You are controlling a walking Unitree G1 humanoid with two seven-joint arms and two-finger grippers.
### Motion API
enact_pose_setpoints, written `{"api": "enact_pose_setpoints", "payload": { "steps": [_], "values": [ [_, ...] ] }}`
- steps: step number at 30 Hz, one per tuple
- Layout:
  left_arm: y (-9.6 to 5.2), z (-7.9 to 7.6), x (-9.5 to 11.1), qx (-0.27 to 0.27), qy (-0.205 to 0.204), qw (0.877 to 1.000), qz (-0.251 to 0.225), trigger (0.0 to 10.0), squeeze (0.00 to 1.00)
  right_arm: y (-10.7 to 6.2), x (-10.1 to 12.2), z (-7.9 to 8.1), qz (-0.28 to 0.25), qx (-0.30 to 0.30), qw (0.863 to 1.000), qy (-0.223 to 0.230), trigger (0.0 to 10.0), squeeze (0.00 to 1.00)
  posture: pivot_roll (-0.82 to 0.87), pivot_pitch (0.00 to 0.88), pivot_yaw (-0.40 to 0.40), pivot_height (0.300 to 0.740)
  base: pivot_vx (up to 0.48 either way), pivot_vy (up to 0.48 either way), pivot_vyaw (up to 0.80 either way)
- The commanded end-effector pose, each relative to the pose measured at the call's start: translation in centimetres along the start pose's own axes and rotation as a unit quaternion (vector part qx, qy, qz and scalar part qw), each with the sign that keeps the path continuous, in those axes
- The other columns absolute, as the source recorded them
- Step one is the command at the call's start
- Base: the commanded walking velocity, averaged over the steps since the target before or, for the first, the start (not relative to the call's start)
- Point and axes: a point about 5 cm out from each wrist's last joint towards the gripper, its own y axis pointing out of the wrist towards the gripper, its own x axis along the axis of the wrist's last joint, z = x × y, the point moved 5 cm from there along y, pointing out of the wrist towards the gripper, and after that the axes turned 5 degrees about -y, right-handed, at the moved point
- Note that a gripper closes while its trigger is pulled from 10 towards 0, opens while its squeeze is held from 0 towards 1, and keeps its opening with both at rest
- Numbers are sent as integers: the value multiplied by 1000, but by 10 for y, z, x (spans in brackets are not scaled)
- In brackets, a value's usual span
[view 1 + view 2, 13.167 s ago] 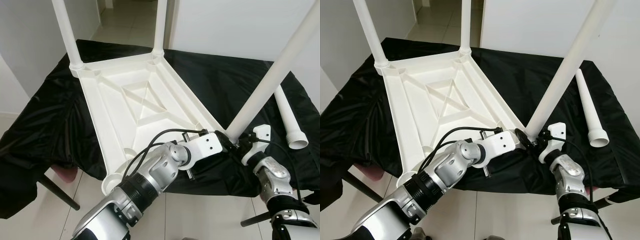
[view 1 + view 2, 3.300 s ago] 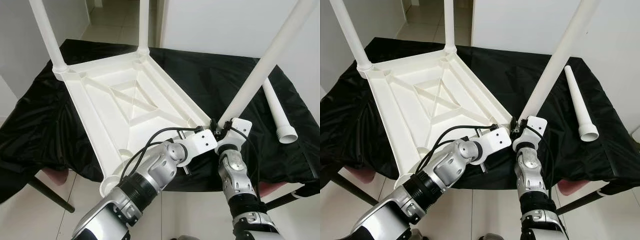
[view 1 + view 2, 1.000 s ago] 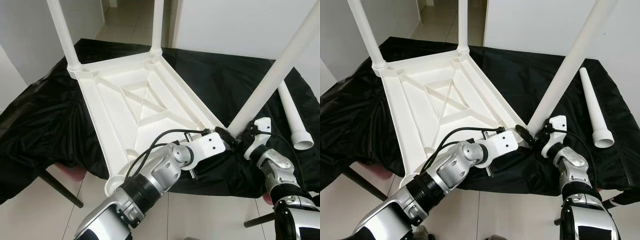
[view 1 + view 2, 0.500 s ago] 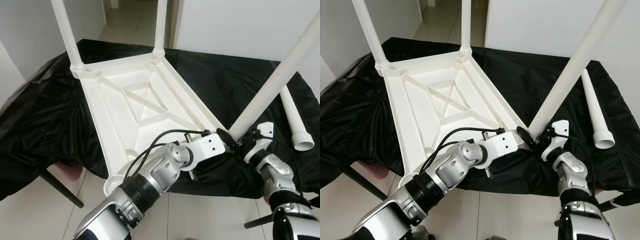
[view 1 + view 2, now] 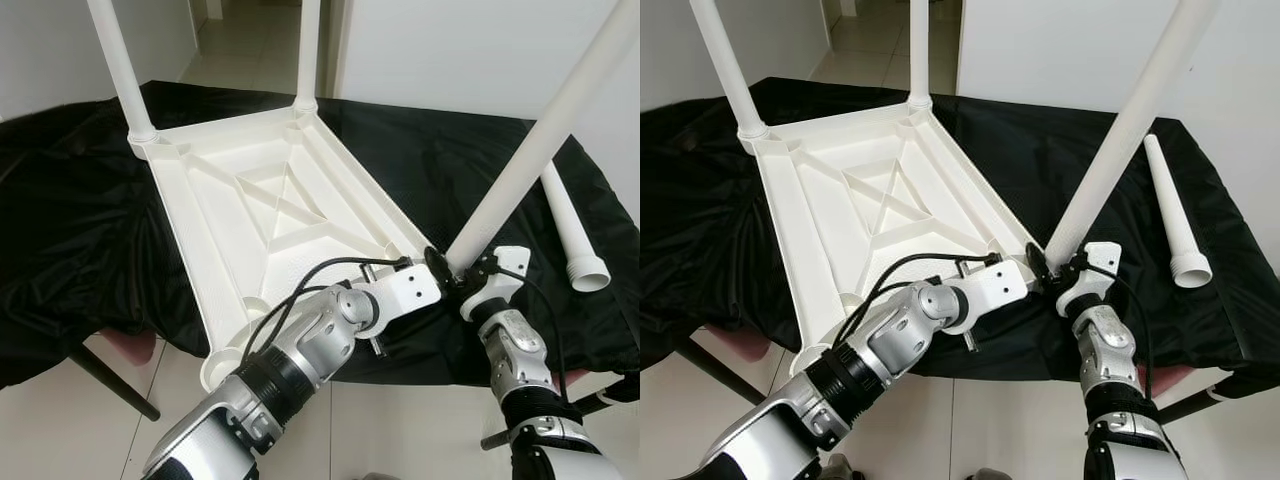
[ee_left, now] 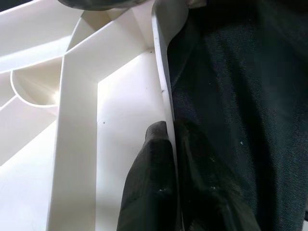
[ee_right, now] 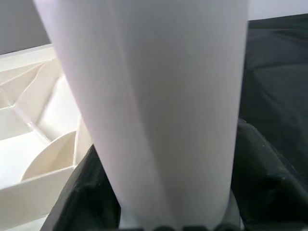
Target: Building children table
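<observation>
Two white legs [image 5: 118, 70] are seen standing upright in the far corner sockets of an upturned white children's table top [image 5: 270, 215], which lies underside up on a surface draped in black cloth [image 5: 80, 220]. A third leg [image 5: 540, 140] is planted at the near right corner of the top, at about 4 o'clock from its centre, and leans away toward 1 o'clock. Its foot is gripped by the right hand [image 5: 462, 278], whose black fingers [image 7: 262, 168] are closed on either side of the white tube, as shown close up from the right wrist. The left hand [image 5: 437, 268] is reached across to the same corner, just beside the right hand; from the left wrist its two fingers [image 6: 147, 187] are shown pinched on the thin white rim of the table top [image 6: 163, 96], one inside the edge and one outside against the cloth. A fourth leg [image 5: 1170, 215] is left lying loose on the cloth at 3 o'clock, well apart from the top, its wide flanged end turned toward the robot. The near left corner socket [image 5: 225, 365], at 7 o'clock, is shown without a leg, overhanging the edge of the surface. White tiled floor [image 5: 60, 420] is visible below.
</observation>
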Motion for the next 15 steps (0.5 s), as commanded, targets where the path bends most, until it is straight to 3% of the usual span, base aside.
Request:
{"api": "enact_pose_setpoints", "payload": {
  "steps": [1,4,6,8,10,12,15],
  "values": [
    [4,-15,7,-21,24,999,-4,10000,0,0,-34,29,72,8,997,41,0,0,15,42,-7,740,0,0,0],
    [4,-14,8,-17,25,1000,-6,10000,0,6,-33,32,74,-46,995,58,0,0,19,41,-12,740,0,0,0],
    [4,-14,8,-17,25,1000,-6,10000,0,6,-33,32,74,-46,995,58,0,0,19,41,-12,740,0,0,0],
    [4,-12,8,-15,26,1000,-6,10000,0,8,-34,29,81,-101,990,62,0,0,20,36,-12,740,0,0,0],
    [4,-12,8,-15,26,1000,-6,10000,0,8,-34,29,81,-101,990,62,0,0,20,36,-12,740,0,0,0],
    [4,-12,7,-14,26,1000,-7,10000,0,10,-35,21,87,-161,981,71,0,0,15,34,-6,740,0,0,0],
    [4,-12,8,-13,26,1000,-8,10000,0,10,-34,18,89,-187,976,68,0,0,12,31,-3,740,0,0,0]
  ]
}}
